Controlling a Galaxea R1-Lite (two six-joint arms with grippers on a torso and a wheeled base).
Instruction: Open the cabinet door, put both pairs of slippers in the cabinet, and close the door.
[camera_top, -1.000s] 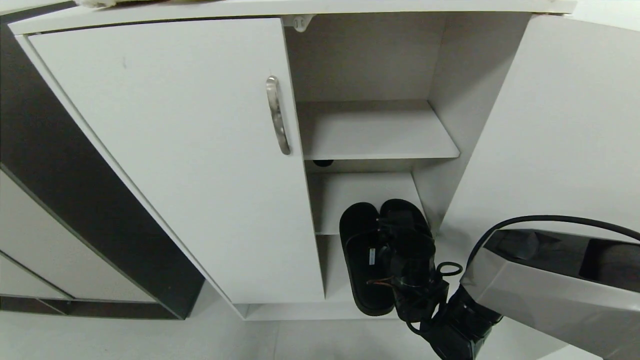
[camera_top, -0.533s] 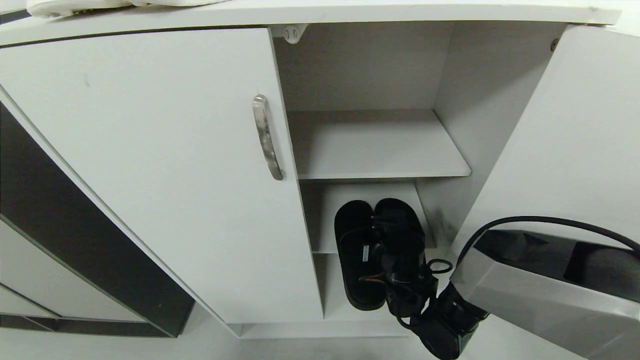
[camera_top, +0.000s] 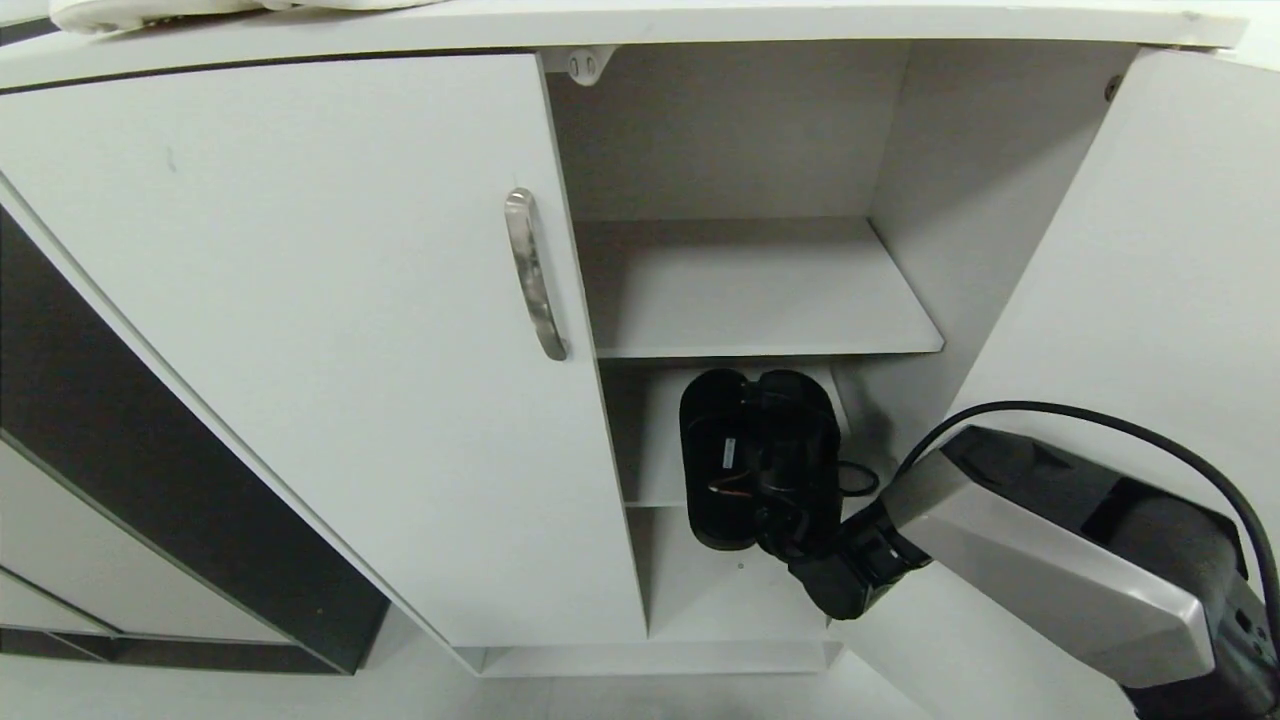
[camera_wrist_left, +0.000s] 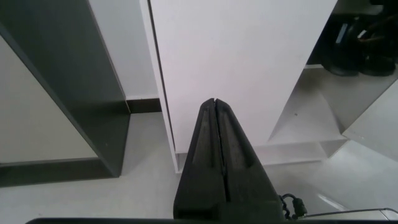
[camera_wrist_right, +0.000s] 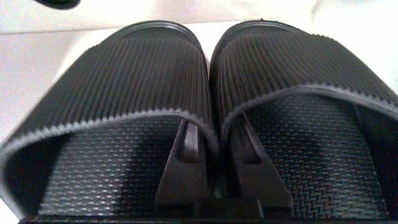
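Observation:
A pair of black slippers (camera_top: 745, 455) hangs side by side in my right gripper (camera_top: 785, 505), toes in the open right half of the white cabinet, over its middle shelf (camera_top: 655, 455). In the right wrist view the gripper (camera_wrist_right: 214, 165) is shut on the ribbed inner straps of both slippers (camera_wrist_right: 149, 81). The cabinet's right door (camera_top: 1150, 260) is swung wide open. Its left door (camera_top: 300, 300), with a metal handle (camera_top: 533, 272), is closed. My left gripper (camera_wrist_left: 214, 106) is shut on nothing, low in front of the left door (camera_wrist_left: 236, 56).
The upper shelf (camera_top: 750, 290) is bare, as is the bottom compartment's floor (camera_top: 720, 600). A white cloth (camera_top: 150, 12) lies on the cabinet top. A dark panel (camera_top: 120, 420) flanks the cabinet on the left. Pale floor (camera_wrist_left: 143, 186) lies in front.
The camera shifted after the earliest frame. Since then my right arm has carried the slippers forward, level, into the cabinet over the middle shelf.

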